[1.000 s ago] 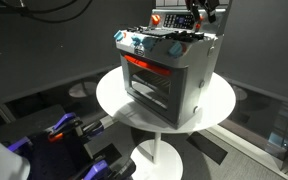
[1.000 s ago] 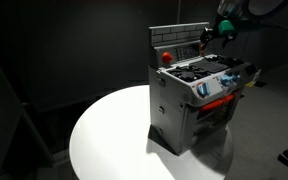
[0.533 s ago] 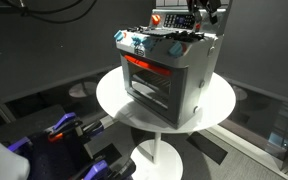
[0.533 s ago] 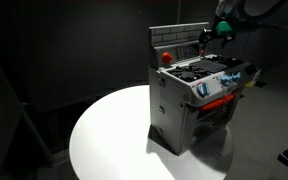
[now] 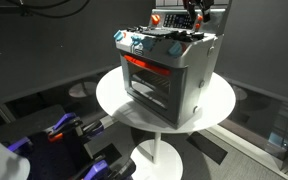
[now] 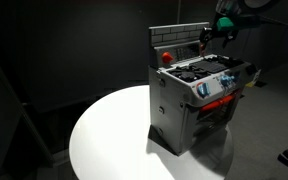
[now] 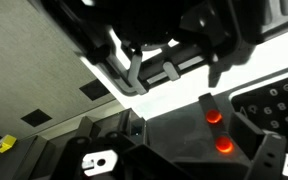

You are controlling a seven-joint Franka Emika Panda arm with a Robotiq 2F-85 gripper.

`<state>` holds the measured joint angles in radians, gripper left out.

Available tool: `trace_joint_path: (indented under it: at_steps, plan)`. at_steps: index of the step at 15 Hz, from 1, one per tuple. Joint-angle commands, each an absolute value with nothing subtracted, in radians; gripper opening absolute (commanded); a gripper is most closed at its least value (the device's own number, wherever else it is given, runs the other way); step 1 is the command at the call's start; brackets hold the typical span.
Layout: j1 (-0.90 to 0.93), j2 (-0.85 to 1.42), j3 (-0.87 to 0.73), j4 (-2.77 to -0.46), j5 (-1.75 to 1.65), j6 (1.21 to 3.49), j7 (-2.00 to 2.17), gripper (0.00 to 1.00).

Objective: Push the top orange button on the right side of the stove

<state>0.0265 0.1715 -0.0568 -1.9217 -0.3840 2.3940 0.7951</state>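
Note:
The silver-grey toy stove (image 5: 169,75) with an orange-red oven handle stands on a round white table (image 5: 112,95); it also shows in an exterior view (image 6: 184,105). My gripper (image 5: 196,12) hovers above the stove's back panel, near its far corner (image 6: 210,36). In the wrist view its fingers (image 7: 176,85) show a gap between them and hold nothing. Below them, two glowing orange buttons sit on the stove's back panel: the top one (image 7: 214,116) and the lower one (image 7: 224,146). The fingers do not touch either button.
A red round button (image 6: 165,56) sits on the back control panel. Blue-and-white knobs (image 5: 136,42) line the stove's front edge. Dark equipment with blue parts (image 5: 64,130) lies on the floor beside the table.
My gripper has shifted slightly along the top of the back panel. The stove has not moved.

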Motion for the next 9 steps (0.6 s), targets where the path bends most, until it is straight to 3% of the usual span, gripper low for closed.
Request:
trace_joint_path:
  at_steps: [1, 9]
  plan:
    - [0.035, 0.059, -0.033, -1.997, -0.256, 2.314, 0.711, 1.00]
    - [0.033, -0.169, 0.021, -2.135, -0.041, 2.064, 0.574, 1.00]
